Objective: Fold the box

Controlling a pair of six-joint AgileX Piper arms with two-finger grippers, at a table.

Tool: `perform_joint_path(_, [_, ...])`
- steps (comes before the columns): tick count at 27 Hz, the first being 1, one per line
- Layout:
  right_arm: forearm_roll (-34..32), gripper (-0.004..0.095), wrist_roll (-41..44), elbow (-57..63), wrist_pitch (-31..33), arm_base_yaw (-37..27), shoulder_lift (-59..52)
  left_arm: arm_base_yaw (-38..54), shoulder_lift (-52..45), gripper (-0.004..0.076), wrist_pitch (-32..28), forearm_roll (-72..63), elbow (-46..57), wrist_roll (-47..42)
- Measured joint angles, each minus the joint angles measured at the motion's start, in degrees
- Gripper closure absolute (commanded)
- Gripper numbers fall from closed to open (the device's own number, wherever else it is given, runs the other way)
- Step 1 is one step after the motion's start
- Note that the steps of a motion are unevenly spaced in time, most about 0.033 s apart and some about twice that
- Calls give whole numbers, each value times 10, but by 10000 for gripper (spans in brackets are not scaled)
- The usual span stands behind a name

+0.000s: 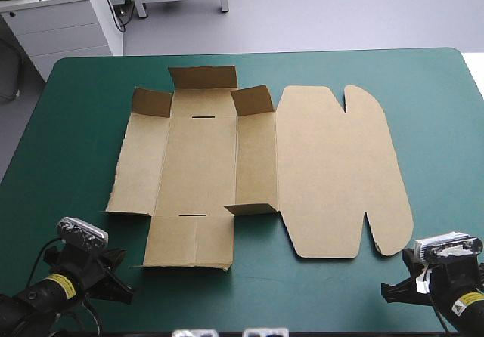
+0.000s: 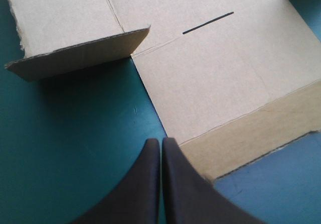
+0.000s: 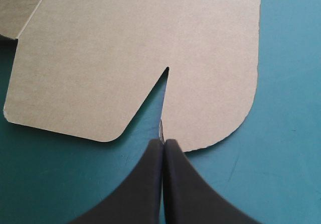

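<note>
The brown box (image 1: pixel 333 171) lies as a cut sheet in the middle of the teal-green table. Its wide lid panel with rounded tabs is flat on the right. At the far end three small flaps (image 1: pixel 203 77) stand up, and a near flap (image 1: pixel 252 208) is slightly lifted. My left gripper (image 1: pixel 119 282) sits low at the near left, shut and empty. In its wrist view the left gripper (image 2: pixel 161 142) points at the corner of the near panel (image 2: pixel 220 83), beside a raised flap (image 2: pixel 75 53). My right gripper (image 1: pixel 393 290) is shut at the near right. The right gripper (image 3: pixel 163 142) points at the lid's notch (image 3: pixel 167 71).
Bare teal-green cover (image 1: pixel 76 148) surrounds the sheet, with wide strips to the left and right and a narrow one along the far edge. A white cabinet (image 1: pixel 68 20) stands beyond the far left corner, off the table.
</note>
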Motion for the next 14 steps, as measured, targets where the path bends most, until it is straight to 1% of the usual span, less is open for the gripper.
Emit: perform_joint_path(14, [0,922,0,0,0,0,0,0,0,731,-4,0,0,1])
